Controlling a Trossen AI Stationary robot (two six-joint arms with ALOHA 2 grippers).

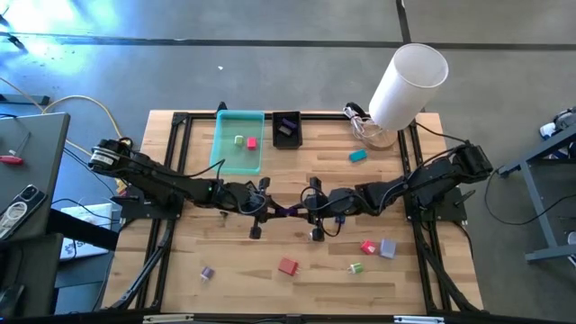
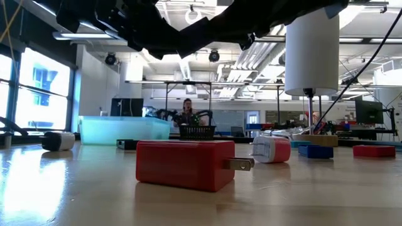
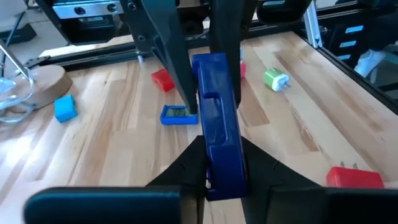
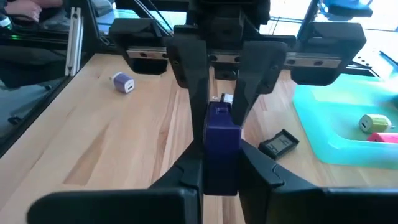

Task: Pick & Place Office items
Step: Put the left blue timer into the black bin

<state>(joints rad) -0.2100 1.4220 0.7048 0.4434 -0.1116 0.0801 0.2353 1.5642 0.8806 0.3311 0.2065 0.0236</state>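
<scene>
Blue-purple clip-like bar (image 3: pixel 217 143) at mid-desk, held off the wood, clamped at one end by left pincer (image 3: pixel 214 177), at the other by right pincer (image 4: pixel 219 163); both clenched on it. Risk: twisted or dropped if either arm pulls early. Around: red plug block (image 1: pixel 287 265), green piece (image 1: pixel 355 267), teal tray (image 1: pixel 225 153) with two pieces inside. White cylinder (image 1: pixel 407 83) well apart.
</scene>
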